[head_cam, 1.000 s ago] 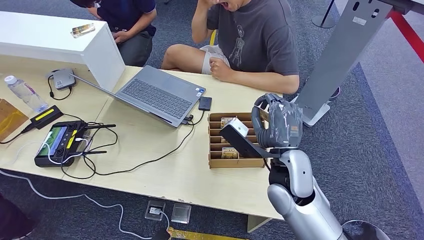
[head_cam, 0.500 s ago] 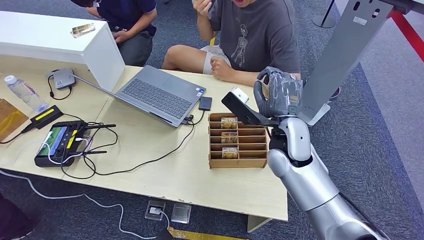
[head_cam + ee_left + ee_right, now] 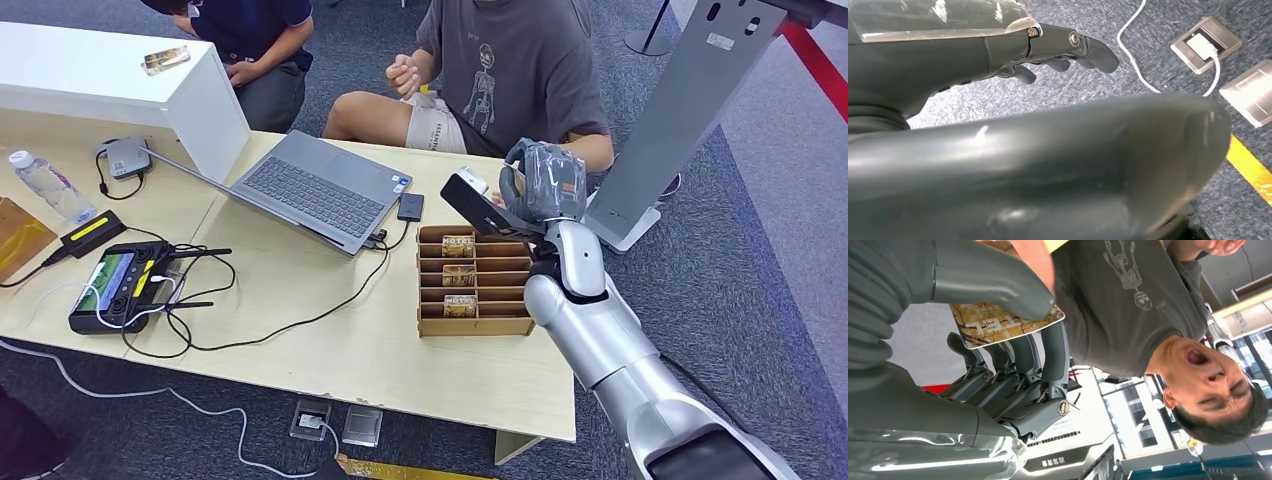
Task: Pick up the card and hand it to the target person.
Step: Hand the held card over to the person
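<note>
Reaching over the far edge of the table [image 3: 300, 340], the right hand [image 3: 545, 182] pinches the card [image 3: 1007, 322] between thumb and fingers, raised near the seated person in the grey shirt [image 3: 520, 70]. Pickup looks done; the handover is under way, since that person's hand [image 3: 403, 75] is at the card. The left hand [image 3: 1068, 50] hangs over grey carpet, fingers loosely curled, holding nothing. A laptop [image 3: 310, 190], a wooden card rack [image 3: 475, 281] and cables sit on the table

Wooden table [image 3: 330, 350] (blue-grey carpet [image 3: 760, 290])
</note>
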Motion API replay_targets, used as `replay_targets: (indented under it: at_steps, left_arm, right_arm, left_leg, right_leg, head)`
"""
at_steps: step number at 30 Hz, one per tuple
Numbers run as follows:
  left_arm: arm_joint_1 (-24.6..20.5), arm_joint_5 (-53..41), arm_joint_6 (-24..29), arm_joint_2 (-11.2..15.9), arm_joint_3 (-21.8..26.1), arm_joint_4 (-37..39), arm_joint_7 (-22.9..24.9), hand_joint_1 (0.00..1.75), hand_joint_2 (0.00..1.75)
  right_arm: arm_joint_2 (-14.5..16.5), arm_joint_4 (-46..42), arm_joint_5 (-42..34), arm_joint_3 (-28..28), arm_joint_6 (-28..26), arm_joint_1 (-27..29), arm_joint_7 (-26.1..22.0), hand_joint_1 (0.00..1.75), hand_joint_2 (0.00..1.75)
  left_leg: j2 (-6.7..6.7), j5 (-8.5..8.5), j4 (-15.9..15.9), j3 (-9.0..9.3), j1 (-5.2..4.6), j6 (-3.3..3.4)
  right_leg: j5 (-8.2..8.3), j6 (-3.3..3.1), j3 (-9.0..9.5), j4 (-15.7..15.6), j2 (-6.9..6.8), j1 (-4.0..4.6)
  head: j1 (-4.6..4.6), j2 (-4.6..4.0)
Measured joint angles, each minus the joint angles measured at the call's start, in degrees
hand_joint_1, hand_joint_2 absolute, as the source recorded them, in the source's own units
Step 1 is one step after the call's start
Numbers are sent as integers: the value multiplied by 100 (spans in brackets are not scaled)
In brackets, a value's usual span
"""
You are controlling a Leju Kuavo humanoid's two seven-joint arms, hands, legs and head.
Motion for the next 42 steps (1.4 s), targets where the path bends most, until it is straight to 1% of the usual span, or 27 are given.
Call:
replay_targets:
  at_steps: [9,11,13,15,23,26,28,32,38,40,42]
  left_arm:
    - [0,-7,15,0,0,0,30,0,0]
    - [0,-15,18,0,0,0,30,0,0]
    - [1,-17,24,0,0,0,31,0,0]
    - [1,-17,32,0,0,0,39,0,0]
    - [3,-17,45,1,2,0,79,0,0]
    - [3,-6,51,2,2,0,80,0,0]
    - [4,14,62,2,2,0,90,0,0]
    - [9,67,83,1,7,0,114,0,0]
    - [16,140,95,0,21,0,122,0,0]
    - [19,157,100,1,25,0,122,0,0]
    - [20,187,108,1,31,0,122,0,0]
  right_arm:
    - [249,438,-322,16,-154,-172,-191,144,175]
    - [282,495,-346,18,-163,-196,-192,121,175]
    - [307,542,-386,22,-168,-202,-198,52,175]
    - [325,584,-433,30,-177,-203,-201,2,175]
    - [337,747,-604,104,-234,-176,-223,0,175]
    - [335,761,-815,105,-341,-122,-383,0,175]
    - [333,738,-1085,98,-476,-44,-569,0,175]
    - [316,504,-1994,32,-747,286,-1075,0,175]
    - [293,-60,-4347,-108,-203,1021,-2002,0,175]
    - [273,-241,-4906,-127,-147,1263,-2209,0,175]
    - [248,-418,-5281,-142,-147,1488,-2334,0,175]
  left_leg:
    - [0,0,0,1,0,0]
    - [1,0,0,1,0,0]
    - [0,0,0,1,0,0]
    - [0,0,0,1,0,0]
    - [1,0,0,2,0,0]
    - [1,0,1,3,0,0]
    - [1,0,1,3,0,0]
    - [2,0,1,4,0,0]
    - [2,0,1,4,0,0]
    - [2,0,0,4,0,0]
    - [2,0,0,4,0,0]
  right_leg:
    - [0,0,-1,0,0,0]
    - [0,0,-1,0,0,0]
    - [0,0,-1,0,0,0]
    - [0,0,-1,0,0,0]
    - [0,0,-1,0,1,0]
    - [0,0,-1,0,1,0]
    - [0,0,-1,0,1,0]
    - [0,0,-1,-1,1,0]
    - [0,0,-2,-2,1,0]
    - [0,0,-2,-2,1,0]
    - [0,0,-2,-2,2,0]
  head:
    - [-3,0]
    - [-1,0]
    - [0,0]
    - [-1,0]
    - [-1,0]
    - [-1,0]
    - [-1,0]
    - [-1,0]
    - [-2,0]
    - [-2,0]
    - [-2,0]
